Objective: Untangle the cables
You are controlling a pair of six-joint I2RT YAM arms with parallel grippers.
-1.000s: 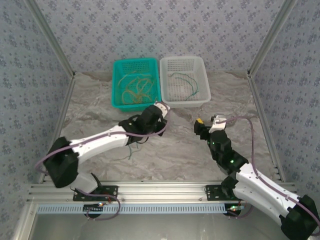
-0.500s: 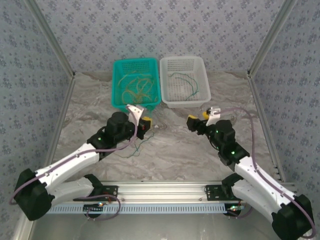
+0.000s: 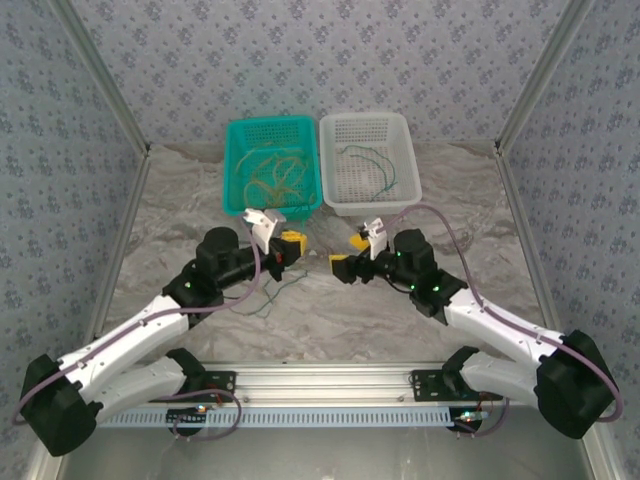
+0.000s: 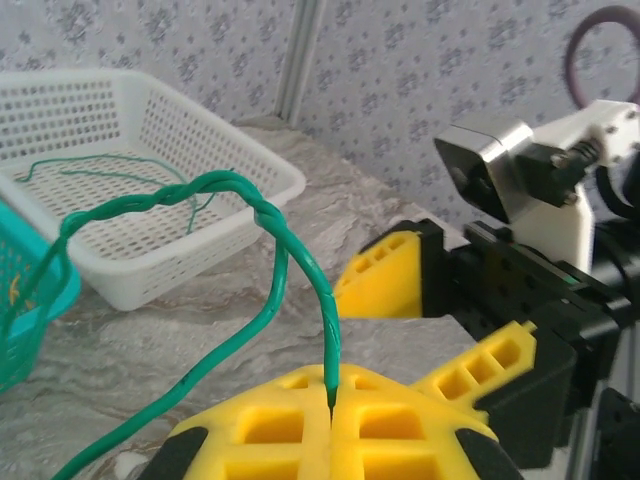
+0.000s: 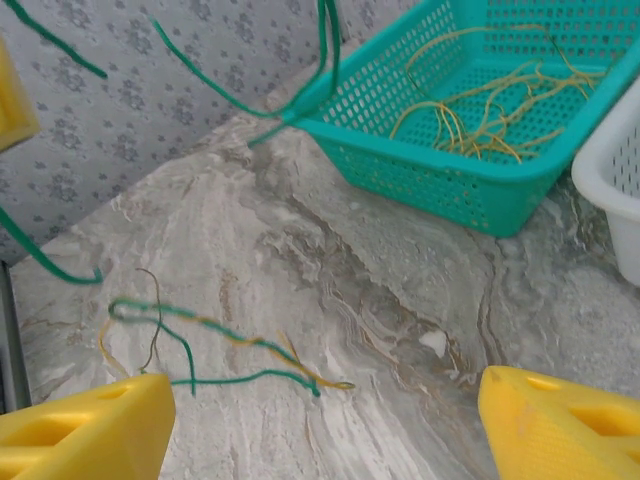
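Note:
My left gripper (image 4: 330, 385) is shut on the tip of a dark green cable (image 4: 265, 213), which arches up twisted and trails away to the left. In the top view the left gripper (image 3: 292, 243) faces my right gripper (image 3: 342, 267) at mid-table. The right gripper (image 5: 320, 430) is open over bare table, with nothing between its yellow fingers (image 5: 85, 435). A small tangle of green and yellowish cables (image 5: 230, 340) lies on the table to its left, and this tangle (image 3: 262, 298) sits below the left gripper. More green cable (image 5: 325, 50) hangs at the top of the right wrist view.
A teal basket (image 3: 238, 175) at the back holds several yellowish cables (image 5: 480, 110). Beside it, a white basket (image 3: 405, 150) holds dark green cables (image 4: 110, 170). Patterned walls enclose the marbled table. The right gripper's fingers (image 4: 395, 275) sit just beyond the held cable.
The left gripper rose with the green cable, then held. The right gripper swung left and now sits close beside the left one.

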